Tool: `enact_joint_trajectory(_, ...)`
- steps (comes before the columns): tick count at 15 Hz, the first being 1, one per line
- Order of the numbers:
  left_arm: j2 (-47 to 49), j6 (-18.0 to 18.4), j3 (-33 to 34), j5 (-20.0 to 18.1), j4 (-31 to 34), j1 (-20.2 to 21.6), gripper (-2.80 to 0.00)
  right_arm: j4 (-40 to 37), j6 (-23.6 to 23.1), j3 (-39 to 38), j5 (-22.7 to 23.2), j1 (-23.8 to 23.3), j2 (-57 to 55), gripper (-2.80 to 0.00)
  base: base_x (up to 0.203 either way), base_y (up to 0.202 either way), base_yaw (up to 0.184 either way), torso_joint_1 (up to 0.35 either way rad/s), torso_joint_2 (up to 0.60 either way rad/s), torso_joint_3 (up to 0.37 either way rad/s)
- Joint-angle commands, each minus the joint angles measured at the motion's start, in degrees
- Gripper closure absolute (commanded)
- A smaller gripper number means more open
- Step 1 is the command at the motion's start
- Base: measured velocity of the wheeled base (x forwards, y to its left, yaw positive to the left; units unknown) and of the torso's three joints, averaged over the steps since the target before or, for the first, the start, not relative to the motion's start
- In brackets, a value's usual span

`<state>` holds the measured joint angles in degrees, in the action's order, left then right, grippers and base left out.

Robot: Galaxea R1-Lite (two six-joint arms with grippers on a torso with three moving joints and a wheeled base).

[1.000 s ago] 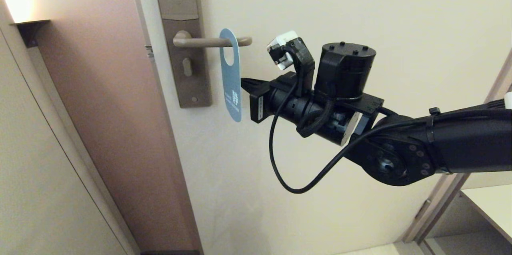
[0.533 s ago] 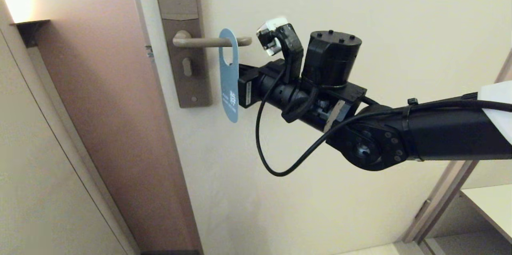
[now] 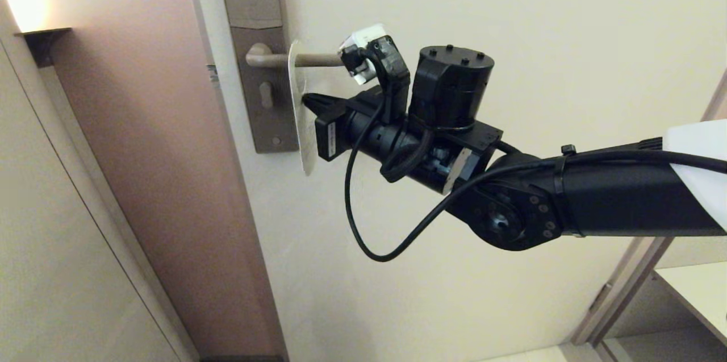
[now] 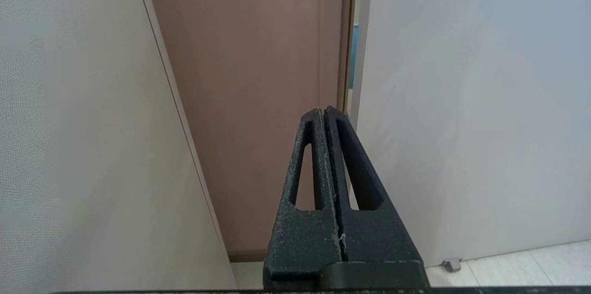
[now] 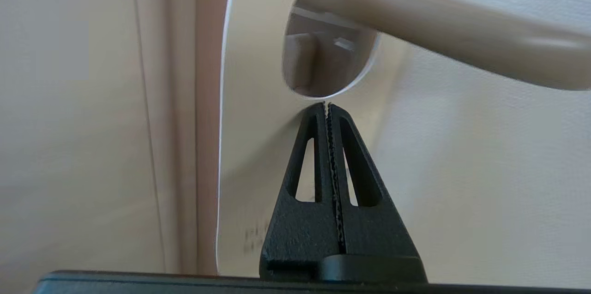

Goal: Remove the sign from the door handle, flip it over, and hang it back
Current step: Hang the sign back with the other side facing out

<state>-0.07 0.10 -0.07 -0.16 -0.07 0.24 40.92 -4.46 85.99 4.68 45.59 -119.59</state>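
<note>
The sign (image 3: 306, 149) hangs on the door handle (image 3: 321, 59), close to the brown-grey backplate (image 3: 267, 117). It is turned nearly edge-on in the head view, pale face toward my right arm. My right gripper (image 3: 309, 102) is shut with nothing between its fingers. Its tip touches the sign's pale face just below the oval hole. In the right wrist view the sign (image 5: 251, 123) fills the middle, the door handle (image 5: 443, 31) runs through its hole, and the right gripper (image 5: 327, 105) meets it. My left gripper (image 4: 323, 110) is shut and empty, pointing at a brown door frame.
The cream door (image 3: 454, 9) stands right behind the arm. A brown door frame (image 3: 142, 123) and a lit wall shelf (image 3: 45, 38) are on the left. A black cable loop (image 3: 363, 237) hangs under the right wrist. A pale shelf (image 3: 693, 294) is at the lower right.
My right gripper has moved left and up, pushing the sign along the lever toward the backplate. The sign has swung from showing its blue face to showing its pale side.
</note>
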Motion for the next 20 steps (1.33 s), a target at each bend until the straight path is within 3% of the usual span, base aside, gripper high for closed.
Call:
enact_joint_trajectory(1,0.07,-0.01,0.00,-0.02,-0.05,0.02,0.00,0.30,-0.28,0.14,0.06,1.11,-0.12,0.00,0.000,0.000,0.000,0.000,0.00,0.000)
enact_joint_trajectory(11,0.07,-0.01,-0.01,-0.02,-0.06,0.02,0.00,0.45,-0.33,2.49,2.09,6.32,-0.43,0.00,0.000,0.000,0.000,0.000,0.00,0.000)
enact_joint_trajectory(15,0.07,-0.01,0.06,-0.02,-0.01,0.02,0.00,1.08,-1.99,6.91,1.48,6.66,-3.01,0.00,0.000,0.000,0.000,0.000,0.00,0.000)
enact_joint_trajectory(20,0.07,-0.01,-0.01,-0.02,-0.02,0.02,0.00,2.34,-2.06,4.30,1.51,6.70,0.32,0.00,0.000,0.000,0.000,0.000,0.00,0.000)
